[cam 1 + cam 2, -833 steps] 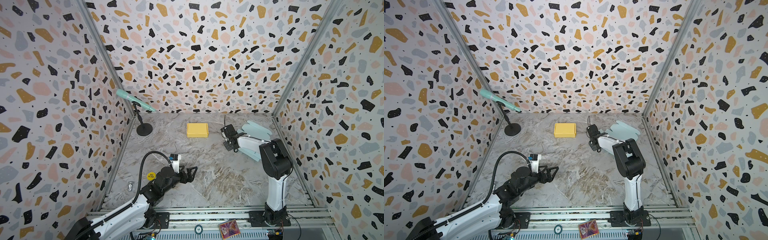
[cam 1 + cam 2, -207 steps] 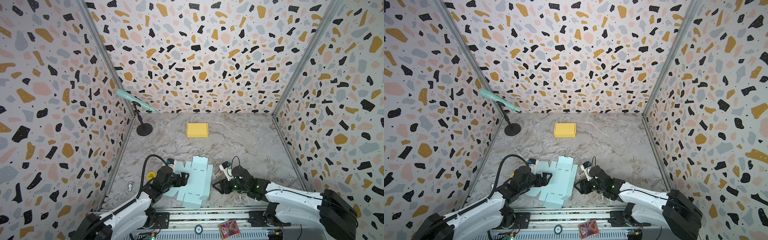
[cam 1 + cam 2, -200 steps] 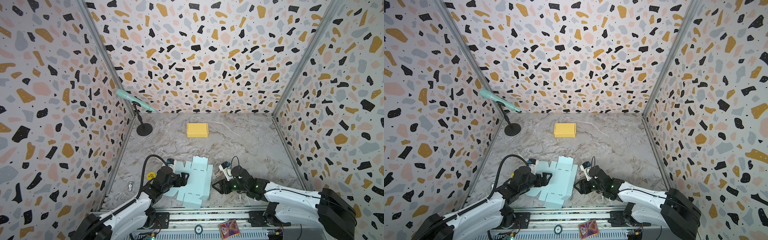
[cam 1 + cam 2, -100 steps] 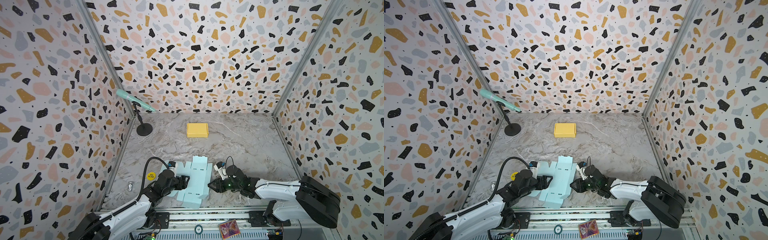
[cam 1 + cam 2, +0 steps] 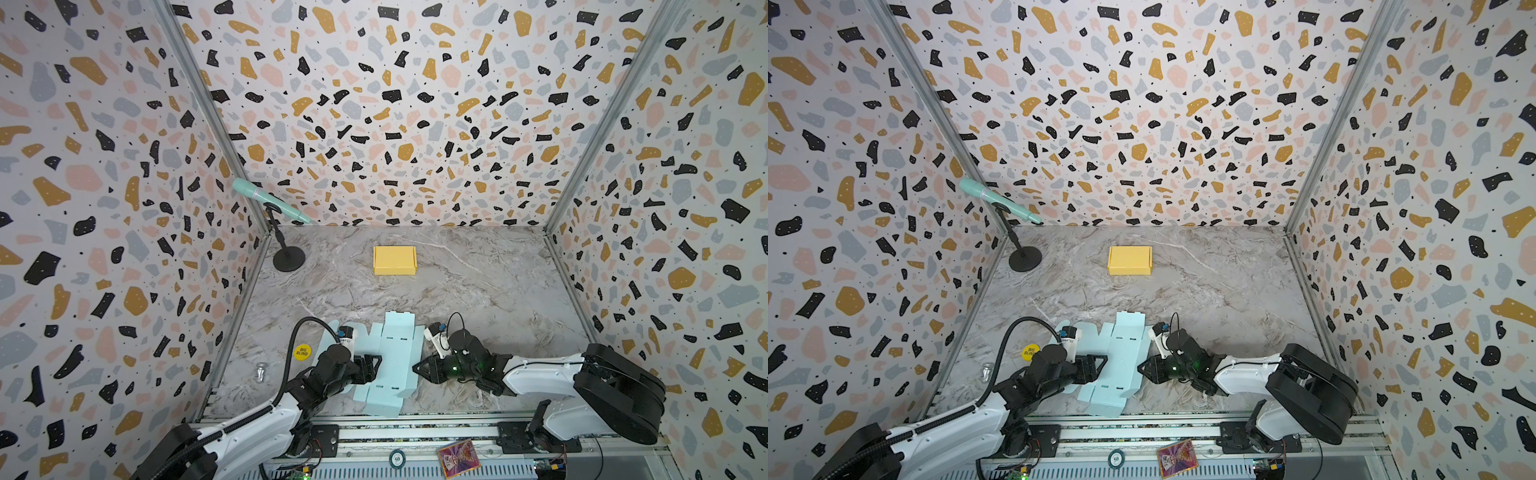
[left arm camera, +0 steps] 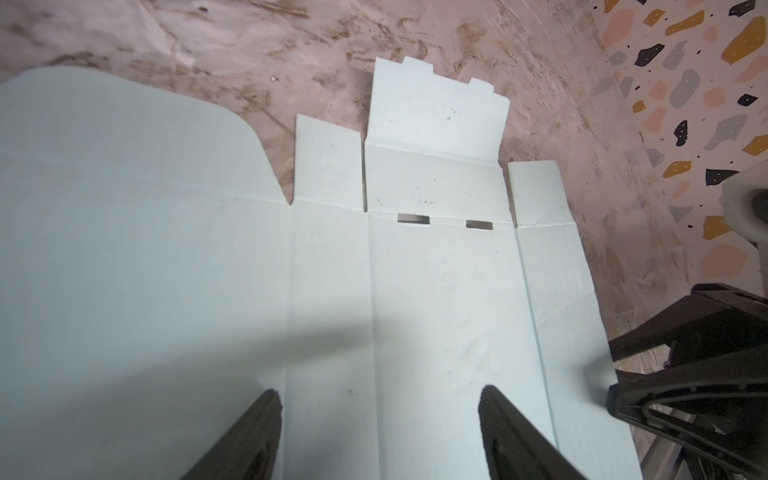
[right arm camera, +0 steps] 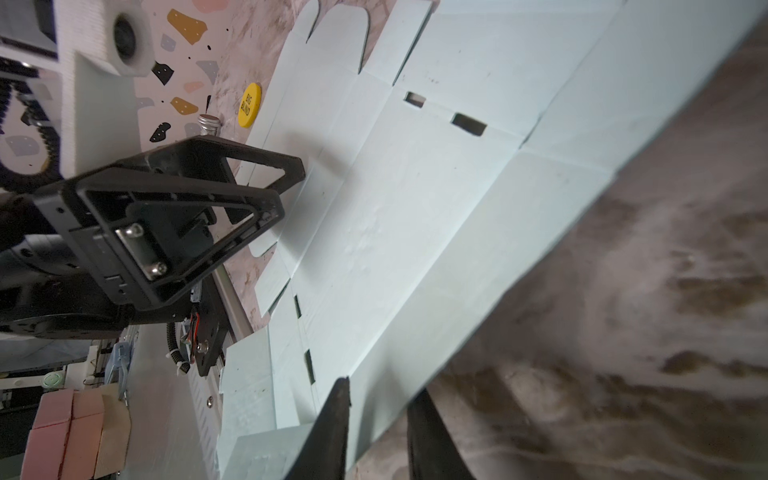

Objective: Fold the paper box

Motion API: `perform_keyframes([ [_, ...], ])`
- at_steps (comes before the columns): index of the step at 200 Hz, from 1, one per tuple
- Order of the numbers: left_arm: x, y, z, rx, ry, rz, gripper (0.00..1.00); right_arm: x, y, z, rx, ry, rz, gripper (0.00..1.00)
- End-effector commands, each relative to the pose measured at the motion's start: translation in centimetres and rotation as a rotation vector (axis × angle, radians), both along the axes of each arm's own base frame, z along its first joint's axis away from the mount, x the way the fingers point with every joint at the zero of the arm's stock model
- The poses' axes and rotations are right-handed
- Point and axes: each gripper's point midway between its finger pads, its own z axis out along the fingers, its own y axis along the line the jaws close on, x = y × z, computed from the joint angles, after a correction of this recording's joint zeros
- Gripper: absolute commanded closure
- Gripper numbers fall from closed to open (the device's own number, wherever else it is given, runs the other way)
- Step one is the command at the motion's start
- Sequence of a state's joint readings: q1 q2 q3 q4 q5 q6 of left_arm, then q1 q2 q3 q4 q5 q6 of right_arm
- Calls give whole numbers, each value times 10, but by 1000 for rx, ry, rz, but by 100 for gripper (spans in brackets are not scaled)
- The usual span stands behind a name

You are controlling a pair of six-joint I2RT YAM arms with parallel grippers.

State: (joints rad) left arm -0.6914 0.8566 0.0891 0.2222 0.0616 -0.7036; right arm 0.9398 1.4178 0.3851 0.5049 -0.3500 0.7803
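Left wrist view shows the paper box (image 6: 415,291) lying flat with nothing folded, so all the folding is left. It sits at the front of the marble table (image 5: 478,282). The left gripper (image 6: 378,395) is spread wide over it, holding nothing. The right gripper (image 7: 378,390) has the box's edge between its fingers; I cannot tell if it grips. Spotty walls (image 5: 415,104) stand all round

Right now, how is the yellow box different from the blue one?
The yellow box is folded shut; the blue box is a flat sheet with loose flaps. The yellow box sits at the back of the table; the blue box lies at the front. The blue box covers more table than the yellow box. Both are paper.
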Motion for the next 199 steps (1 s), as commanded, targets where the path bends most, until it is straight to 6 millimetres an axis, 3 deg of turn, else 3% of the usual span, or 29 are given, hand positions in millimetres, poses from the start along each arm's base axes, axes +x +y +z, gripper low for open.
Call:
perform_keyframes([
  [1, 0, 0, 2, -15, -16, 10, 23, 8, 11, 15, 47, -15, -11, 76],
  [52, -1, 0, 5, -19, -29, 7, 24, 15, 0, 10, 13, -17, -67, 87],
  [94, 2, -2, 25, -40, -90, -5, 24, 28, -21, 13, -30, -41, -112, 95],
  [120, 5, -1, 23, -15, -92, -6, 25, 39, -45, 13, -130, -79, -130, 95],
  [154, 5, -5, 13, -3, -64, -19, 26, 51, -91, 4, -273, -93, -161, 95],
  [175, 7, -9, 13, -22, -70, -25, 26, 56, -114, -2, -254, -55, -188, 93],
  [199, 6, -6, 6, -6, -61, -16, 27, 63, -126, -7, -207, -19, -200, 91],
])
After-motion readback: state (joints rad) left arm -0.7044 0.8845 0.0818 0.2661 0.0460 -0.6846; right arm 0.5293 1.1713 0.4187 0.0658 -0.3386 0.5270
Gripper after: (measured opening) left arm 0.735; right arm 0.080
